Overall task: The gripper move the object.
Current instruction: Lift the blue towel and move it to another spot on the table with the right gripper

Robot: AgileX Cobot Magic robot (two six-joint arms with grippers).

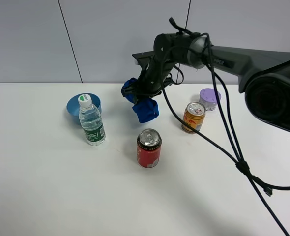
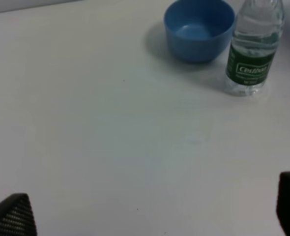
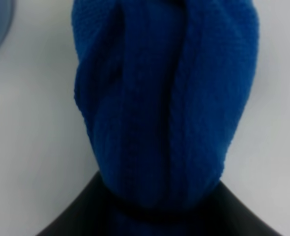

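Blue cloth (image 1: 146, 110) in right end effector (image 1: 140, 96), seemingly lifted, red can (image 1: 149, 148) near

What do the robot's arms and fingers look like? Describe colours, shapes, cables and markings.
The right arm is black with rounded joints, widening into a dark grey casing with small pale lettering. Black cables loop off it and trail away. The left fingers are black with a fine textured surface.

I have the blue cloth (image 1: 146, 109) pinched at its upper end in my right gripper (image 1: 141, 94). It is a ribbed knit, bunched into a thick bundle with long creases. Its loose end droops toward the white table (image 1: 46, 187), behind the red can (image 1: 149, 148).
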